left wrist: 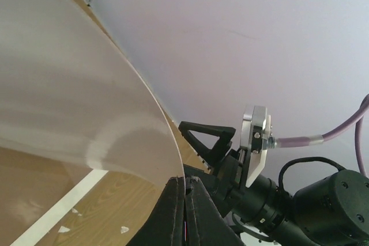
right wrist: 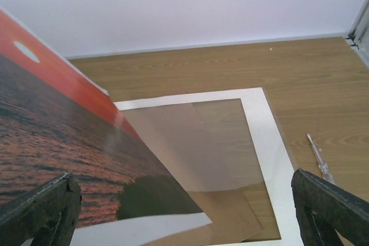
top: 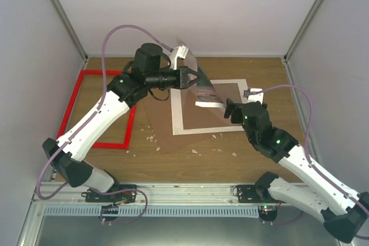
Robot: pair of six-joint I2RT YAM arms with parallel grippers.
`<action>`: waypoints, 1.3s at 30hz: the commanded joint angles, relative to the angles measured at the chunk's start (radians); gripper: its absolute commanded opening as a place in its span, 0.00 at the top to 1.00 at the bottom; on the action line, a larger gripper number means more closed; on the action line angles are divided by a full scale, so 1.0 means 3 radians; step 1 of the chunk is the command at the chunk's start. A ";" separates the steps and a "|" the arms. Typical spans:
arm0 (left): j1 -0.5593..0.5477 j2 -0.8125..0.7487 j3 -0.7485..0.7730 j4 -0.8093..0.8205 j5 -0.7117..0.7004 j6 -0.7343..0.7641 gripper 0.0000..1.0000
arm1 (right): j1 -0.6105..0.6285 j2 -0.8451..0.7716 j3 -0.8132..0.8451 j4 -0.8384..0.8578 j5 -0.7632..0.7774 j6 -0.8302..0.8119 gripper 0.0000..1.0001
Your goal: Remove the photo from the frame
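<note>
Left hand (left wrist: 184, 191) pinches the photo (left wrist: 69, 84), largely cut off.

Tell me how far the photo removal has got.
Done: the frame lies empty at left, the photo out of it. In hand: the left end effector pinches the photo, bowed above the white mat; the right end effector is open beside it. Left: probably just setting it down.

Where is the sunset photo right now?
In the top view, the photo is held up in the middle by the left gripper, above the white mat, with the red frame lying to its left.
</note>
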 commanded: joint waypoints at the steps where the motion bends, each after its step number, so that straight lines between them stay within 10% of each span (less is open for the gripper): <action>1: -0.0035 -0.0090 -0.0126 0.0412 0.0045 0.0028 1.00 | -0.0013 -0.0188 0.0012 0.0004 0.0142 0.0000 0.00; 21: 0.0767 -0.0884 -0.2617 0.0476 -0.0186 0.0223 1.00 | -0.0018 -0.0156 -0.0260 0.0491 -0.0494 -0.0303 0.00; 39: 0.1055 0.0343 -0.2338 0.0326 -0.0774 0.0811 0.99 | -0.0020 0.0222 -0.0511 0.0898 -0.0772 -0.0242 0.00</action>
